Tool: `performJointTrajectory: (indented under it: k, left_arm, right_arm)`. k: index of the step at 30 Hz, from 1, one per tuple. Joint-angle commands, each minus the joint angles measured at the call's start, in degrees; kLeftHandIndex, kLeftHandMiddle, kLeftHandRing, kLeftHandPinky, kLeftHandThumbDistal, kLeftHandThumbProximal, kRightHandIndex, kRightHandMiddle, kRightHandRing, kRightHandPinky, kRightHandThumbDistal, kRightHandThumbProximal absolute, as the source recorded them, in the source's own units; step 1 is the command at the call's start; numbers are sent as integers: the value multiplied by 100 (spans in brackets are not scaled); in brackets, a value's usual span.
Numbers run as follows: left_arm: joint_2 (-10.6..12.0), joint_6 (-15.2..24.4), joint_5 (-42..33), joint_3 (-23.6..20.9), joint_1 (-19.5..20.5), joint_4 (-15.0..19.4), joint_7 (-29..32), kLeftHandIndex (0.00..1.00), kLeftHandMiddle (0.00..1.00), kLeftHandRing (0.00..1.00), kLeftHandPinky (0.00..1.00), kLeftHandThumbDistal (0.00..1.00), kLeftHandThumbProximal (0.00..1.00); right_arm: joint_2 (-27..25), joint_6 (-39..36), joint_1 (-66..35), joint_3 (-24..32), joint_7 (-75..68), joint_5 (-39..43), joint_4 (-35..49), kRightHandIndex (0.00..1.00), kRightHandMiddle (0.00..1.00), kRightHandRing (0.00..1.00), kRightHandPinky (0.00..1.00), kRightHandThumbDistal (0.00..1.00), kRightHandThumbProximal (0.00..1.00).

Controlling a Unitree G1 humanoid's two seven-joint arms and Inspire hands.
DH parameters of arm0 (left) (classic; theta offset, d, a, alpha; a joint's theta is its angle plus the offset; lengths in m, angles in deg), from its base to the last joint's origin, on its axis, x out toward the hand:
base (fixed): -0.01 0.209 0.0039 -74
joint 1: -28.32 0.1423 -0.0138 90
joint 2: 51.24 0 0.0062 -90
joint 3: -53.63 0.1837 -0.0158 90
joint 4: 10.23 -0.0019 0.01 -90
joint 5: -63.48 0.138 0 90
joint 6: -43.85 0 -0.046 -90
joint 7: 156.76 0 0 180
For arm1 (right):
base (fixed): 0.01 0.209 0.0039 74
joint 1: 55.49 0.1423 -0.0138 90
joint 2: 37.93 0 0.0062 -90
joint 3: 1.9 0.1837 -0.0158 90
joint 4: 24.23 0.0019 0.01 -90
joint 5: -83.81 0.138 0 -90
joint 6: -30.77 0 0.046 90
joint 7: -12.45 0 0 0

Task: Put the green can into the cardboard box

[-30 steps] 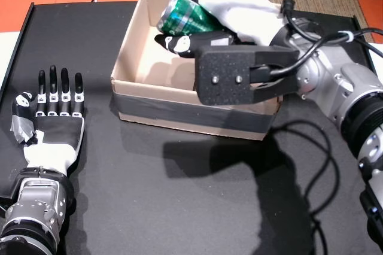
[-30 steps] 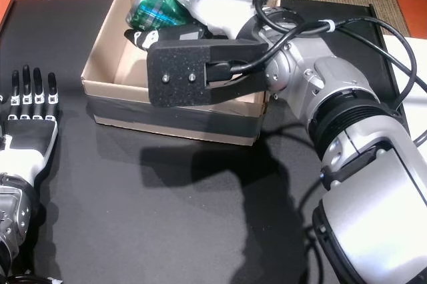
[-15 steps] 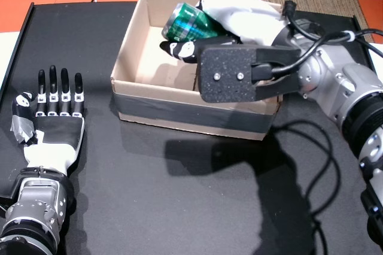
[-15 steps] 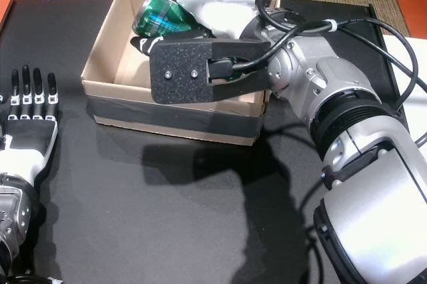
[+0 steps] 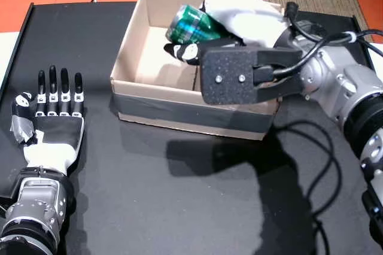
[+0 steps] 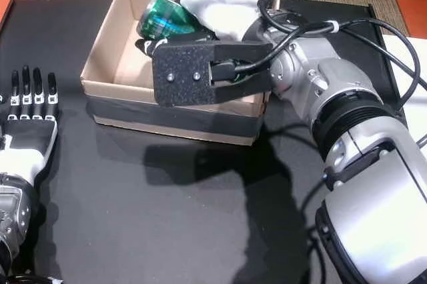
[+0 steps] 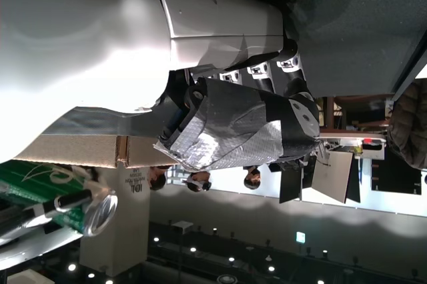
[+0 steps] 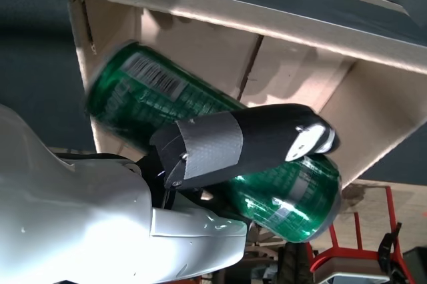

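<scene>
Table (image 5: 179, 195): black top; the box and the left hand both rest on it.
Box (image 5: 179, 108): open cardboard, dark tape along its near wall, well apart from the left fingers.
Right hand (image 6: 220, 7): reaches over the box's right wall, fingers closed round the can.
Left hand (image 5: 51, 123): flat on the table, fingers straight and slightly apart, holding nothing.
Can (image 5: 190, 23): green, tilted, above the box's inside near the far wall; in the wrist view the taped thumb (image 8: 247, 141) lies across its side, the other fingers hidden behind.
</scene>
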Motion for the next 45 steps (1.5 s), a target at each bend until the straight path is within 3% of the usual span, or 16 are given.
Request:
performJointTrajectory:
  k: [1, 10, 15, 19, 24, 29, 33, 35, 37, 41, 43, 45]
  left_arm:
    - [73, 40, -16, -19, 225, -145, -237, 56, 54, 65, 76, 0, 59]
    - [66, 48, 10, 5, 247, -143, -170, 56, 54, 64, 76, 0, 57]
    - [65, 58, -17, -19, 207, -141, -292, 55, 54, 65, 78, 0, 57]
    - [58, 69, 8, 6, 211, -137, -251, 56, 54, 63, 78, 0, 61]
    - [54, 60, -1, -2, 215, -135, -212, 56, 55, 65, 79, 0, 61]
    - [29, 28, -10, -11, 227, -139, -203, 56, 55, 67, 80, 0, 59]
    - [14, 13, -34, -34, 220, -143, -256, 55, 55, 65, 79, 0, 56]
    - [9, 15, -36, -36, 217, -141, -262, 57, 57, 67, 81, 0, 57]
    - [7, 33, -17, -22, 227, -142, -248, 58, 57, 68, 81, 0, 58]
    - [3, 53, 8, -2, 243, -141, -224, 57, 57, 68, 81, 0, 59]
    - [-10, 36, 15, 4, 252, -142, -214, 57, 56, 66, 79, 0, 59]
    - [-25, 26, 27, 14, 256, -142, -217, 56, 55, 66, 79, 0, 58]
  right_arm:
    - [-44, -84, -31, 5, -115, 25, 10, 47, 51, 60, 67, 56, 60]
    - [-50, -329, -72, 18, -477, 92, 20, 43, 45, 54, 61, 50, 63]
    - [-59, -345, -76, 36, -552, 112, 17, 43, 46, 54, 60, 55, 64]
    - [-51, -267, -75, 75, -477, 154, 8, 46, 56, 69, 70, 68, 70]
    - [-40, -206, -82, 126, -397, 205, 10, 63, 74, 87, 88, 84, 76]
    - [-58, -427, -147, 264, -690, 301, 48, 69, 73, 90, 92, 72, 64]
    - [-115, -794, -233, 348, -1026, 388, 92, 69, 73, 90, 92, 72, 66]
    - [-152, -1017, -311, 376, -1287, 422, 121, 66, 70, 87, 89, 72, 64]
    - [-185, -1349, -460, 408, -1860, 421, 171, 60, 63, 77, 80, 68, 52]
    - [-225, -2083, -833, 388, -3380, 294, 275, 43, 47, 62, 68, 47, 39]
    - [-265, -2405, -1020, 323, -3907, 218, 318, 43, 47, 61, 67, 40, 39]
    - [-331, -2678, -1199, 218, -4310, 99, 361, 44, 49, 63, 68, 41, 42]
